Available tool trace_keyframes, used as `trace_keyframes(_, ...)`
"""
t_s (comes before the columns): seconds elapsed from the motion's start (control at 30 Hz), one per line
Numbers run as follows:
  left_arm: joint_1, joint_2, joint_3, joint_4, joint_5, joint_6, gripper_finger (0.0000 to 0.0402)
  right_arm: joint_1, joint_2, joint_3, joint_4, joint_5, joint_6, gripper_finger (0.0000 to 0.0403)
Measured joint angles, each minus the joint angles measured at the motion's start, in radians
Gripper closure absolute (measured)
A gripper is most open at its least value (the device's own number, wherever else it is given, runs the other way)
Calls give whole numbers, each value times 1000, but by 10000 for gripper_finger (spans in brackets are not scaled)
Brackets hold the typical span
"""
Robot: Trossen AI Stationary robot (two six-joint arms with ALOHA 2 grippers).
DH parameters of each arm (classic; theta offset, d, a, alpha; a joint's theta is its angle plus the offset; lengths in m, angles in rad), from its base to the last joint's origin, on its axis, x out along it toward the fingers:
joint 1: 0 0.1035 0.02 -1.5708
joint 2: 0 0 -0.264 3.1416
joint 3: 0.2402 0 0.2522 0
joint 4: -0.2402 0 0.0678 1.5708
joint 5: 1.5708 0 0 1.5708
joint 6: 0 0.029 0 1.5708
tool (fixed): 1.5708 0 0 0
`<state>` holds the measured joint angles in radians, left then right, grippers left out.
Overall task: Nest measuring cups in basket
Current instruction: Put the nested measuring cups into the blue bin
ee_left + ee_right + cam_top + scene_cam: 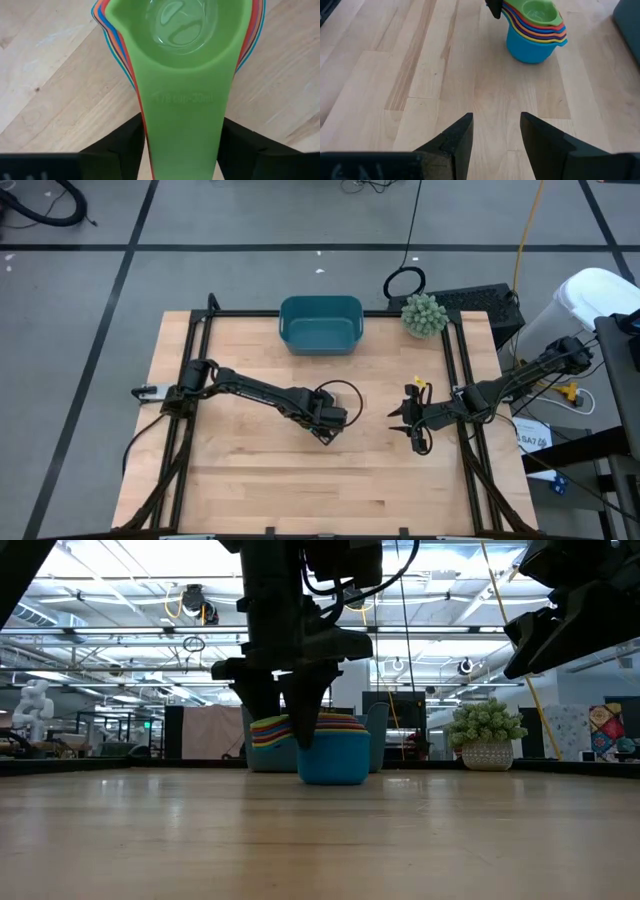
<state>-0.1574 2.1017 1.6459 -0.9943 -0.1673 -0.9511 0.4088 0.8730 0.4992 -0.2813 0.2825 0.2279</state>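
Measuring cups (536, 31) stand nested in one stack on the wooden table (250, 480), at the centre of the high view and well short of the basket. Largest cup at the bottom is a smooth blue plastic bowl; above it thin rims show in purple, yellow, orange and red, with a green cup (182, 75) on top. Green cup has a glossy round bowl and a flat handle with faint embossed lettering, too faint to read in full.

Left gripper (290, 725) sits over the stack at frame centre in the high view. In the left wrist view its two dark fingers (117, 142) flank the stacked flat handles at the bottom of the frame, opening around the handles; the cups rest on the table.

Right gripper (496, 135) hovers at centre right of the high view, well apart from the stack, its two dark tapered fingers standing parted over bare wood, nothing between them.

Basket (320, 323), teal plastic, rectangular with rounded corners and solid walls, sits at upper centre of the high view on the table's far edge. Spiky green plant ball (424, 314) in a pale textured pot stands to its right.

Table surface is pale planked wood with visible grain.
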Motion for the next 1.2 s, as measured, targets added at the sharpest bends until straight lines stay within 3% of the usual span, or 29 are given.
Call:
trace_keyframes(0.3,0,0,0,0,11,12,164,0,0,0,0,0,0,245)
trace_keyframes(0.83,-5,0,0,0,29,4,242,0,0,0,0,0,0,245)
trace_keyframes(1.1,1,0,0,-2,27,18,219,0,0,0,0,0,0,245)
trace_keyframes(1.2,5,0,0,-6,27,23,229,0,0,0,0,0,0,245)
